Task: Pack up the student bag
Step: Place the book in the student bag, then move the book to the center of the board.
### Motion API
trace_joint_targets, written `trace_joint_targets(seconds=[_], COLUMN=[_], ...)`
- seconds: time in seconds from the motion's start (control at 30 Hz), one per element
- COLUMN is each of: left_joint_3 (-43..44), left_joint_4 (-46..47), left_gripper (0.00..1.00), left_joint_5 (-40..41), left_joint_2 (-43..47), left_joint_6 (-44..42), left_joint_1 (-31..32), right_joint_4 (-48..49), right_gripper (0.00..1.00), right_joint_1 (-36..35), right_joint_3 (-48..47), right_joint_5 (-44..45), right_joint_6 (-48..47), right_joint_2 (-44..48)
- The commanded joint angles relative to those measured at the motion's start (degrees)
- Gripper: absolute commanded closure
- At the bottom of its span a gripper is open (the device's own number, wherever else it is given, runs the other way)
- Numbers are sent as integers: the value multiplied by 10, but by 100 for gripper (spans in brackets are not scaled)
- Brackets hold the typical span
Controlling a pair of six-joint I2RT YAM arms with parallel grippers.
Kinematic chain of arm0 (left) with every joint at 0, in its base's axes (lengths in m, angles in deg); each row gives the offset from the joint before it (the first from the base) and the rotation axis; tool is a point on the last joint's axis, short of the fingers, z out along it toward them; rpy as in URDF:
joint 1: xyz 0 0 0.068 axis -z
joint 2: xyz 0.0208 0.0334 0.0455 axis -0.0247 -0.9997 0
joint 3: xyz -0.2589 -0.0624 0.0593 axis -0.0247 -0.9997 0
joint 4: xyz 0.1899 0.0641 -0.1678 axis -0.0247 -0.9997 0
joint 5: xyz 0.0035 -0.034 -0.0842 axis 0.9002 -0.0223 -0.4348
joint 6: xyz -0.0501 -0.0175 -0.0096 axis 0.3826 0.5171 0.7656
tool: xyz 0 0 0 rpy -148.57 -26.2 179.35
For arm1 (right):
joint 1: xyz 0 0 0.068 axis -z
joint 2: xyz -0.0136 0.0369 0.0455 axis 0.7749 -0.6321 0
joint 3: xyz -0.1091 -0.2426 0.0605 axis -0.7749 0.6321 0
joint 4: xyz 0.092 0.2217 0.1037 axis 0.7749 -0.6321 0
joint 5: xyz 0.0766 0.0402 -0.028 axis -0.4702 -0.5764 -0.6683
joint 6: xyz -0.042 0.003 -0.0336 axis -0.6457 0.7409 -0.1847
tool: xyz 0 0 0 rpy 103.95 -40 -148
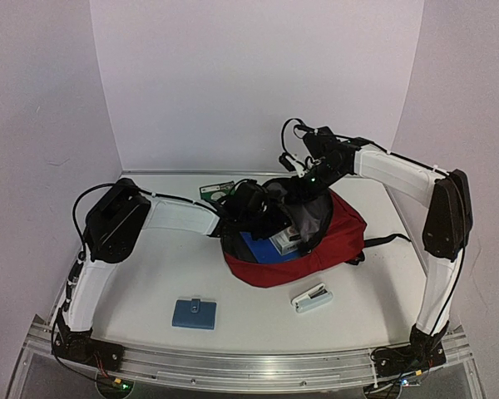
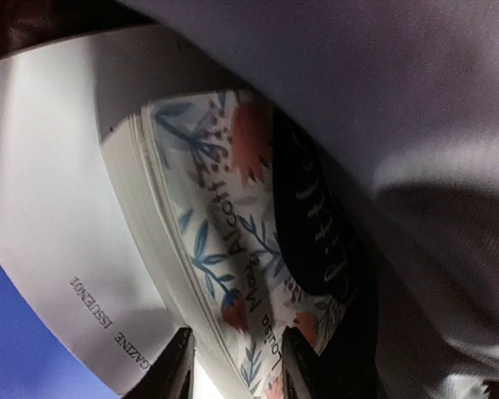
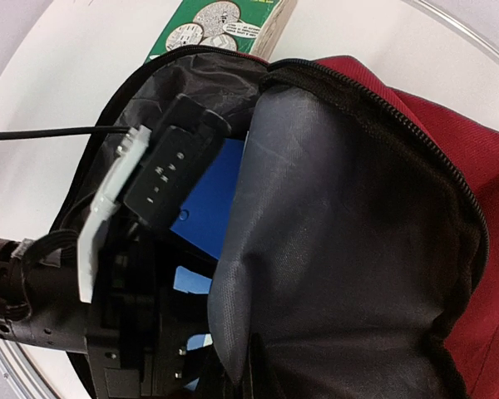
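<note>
packing looks partway done; the dark red soft fabric student bag [image 1: 316,249] lies open in the middle of the white counter [image 1: 150,283], a flat blue book [image 1: 254,246] already inside; the left hand [image 2: 237,370] is down in it, clamped on a floral-covered paperback [image 2: 233,249]; the right hand [image 1: 312,176] sits at the bag's far rim, grip not discernible; a blue-grey pouch [image 1: 194,313], white stapler [image 1: 312,298] and green book [image 1: 216,190] wait outside.
</note>
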Motion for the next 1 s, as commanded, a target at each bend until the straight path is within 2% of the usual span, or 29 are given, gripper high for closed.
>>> trace_joint_targets(seconds=[0.0,0.23,0.33,0.4,0.53,0.63,0.73,0.8,0.97], left_joint_3=[9,-116,-153,-179,-216,-188,-144,-109,40], left_joint_4=[12,-50,-104,-125,-151,-208,-242,-257,-318], left_gripper=[59,33,27,25,19,17,15,10,6], left_joint_5=[-43,49,88,99,64,108,108,106,110], left_joint_2=[26,197,257,291,321,299,258,230,125], left_joint_6=[-45,-125,-131,-127,-115,-151,-182,-208,-276], left_joint_1=[2,-8,-32,-63,-154,-190,-215,-224,-233], right_joint_4=[22,30,31,33,34,35,34,34,34], right_gripper=[100,100,100,100,100,100,100,100,99], right_joint_1=[-4,25,44,58,81,95,111,121,127], right_joint_3=[11,65,77,83,89,87,82,80,81], right_joint_5=[-10,27,34,42,62,73,78,83,85], right_joint_6=[-9,-28,-33,-41,-53,-57,-57,-58,-63], right_joint_2=[47,50,47,49,55,59,59,60,67])
